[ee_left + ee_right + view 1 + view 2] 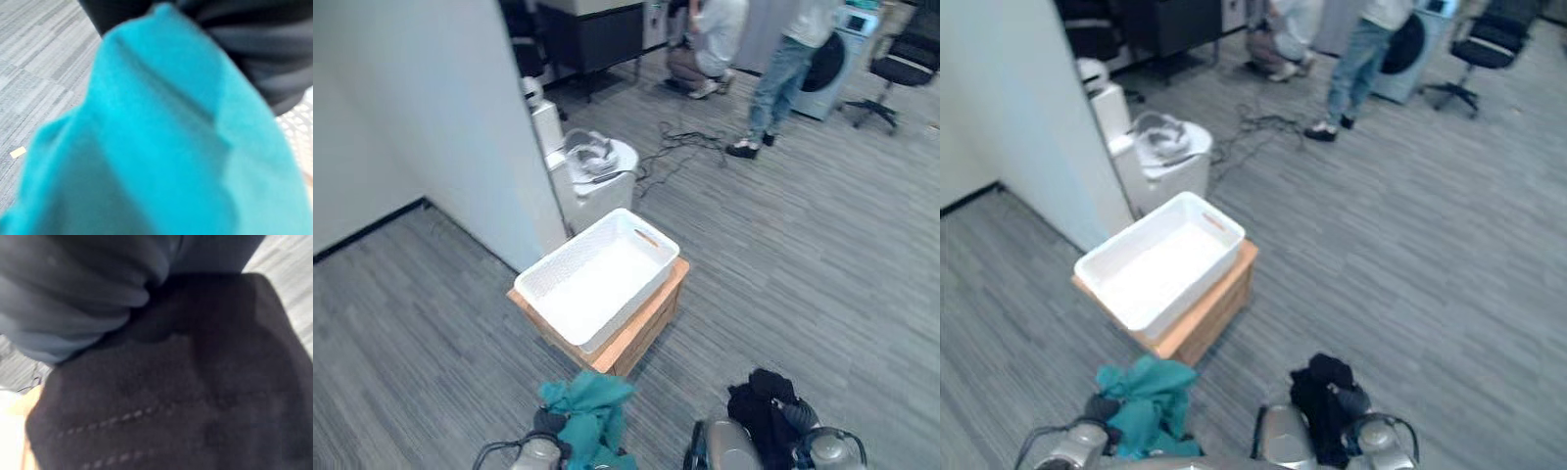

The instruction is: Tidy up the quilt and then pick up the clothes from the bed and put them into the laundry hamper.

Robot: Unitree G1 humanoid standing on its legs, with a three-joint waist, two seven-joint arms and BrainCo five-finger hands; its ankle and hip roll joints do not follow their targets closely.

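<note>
- Grey striped carpet floor (803,274); an empty white laundry hamper (597,276) sits on a wooden crate (641,328) beside a white partition wall (431,108).
- One person stands and another crouches beyond it.
- Left hand (550,423) carries teal clothing (589,411); right hand (798,416) carries black clothing (759,406). The fingers of both are closed on the cloth.

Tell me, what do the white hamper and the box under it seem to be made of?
The hamper looks like matte white plastic: its walls show a fine perforated grid and a moulded handle slot. The box looks like light, unpainted wood or plywood, tan with flat panels; the grain cannot be seen clearly.
</note>
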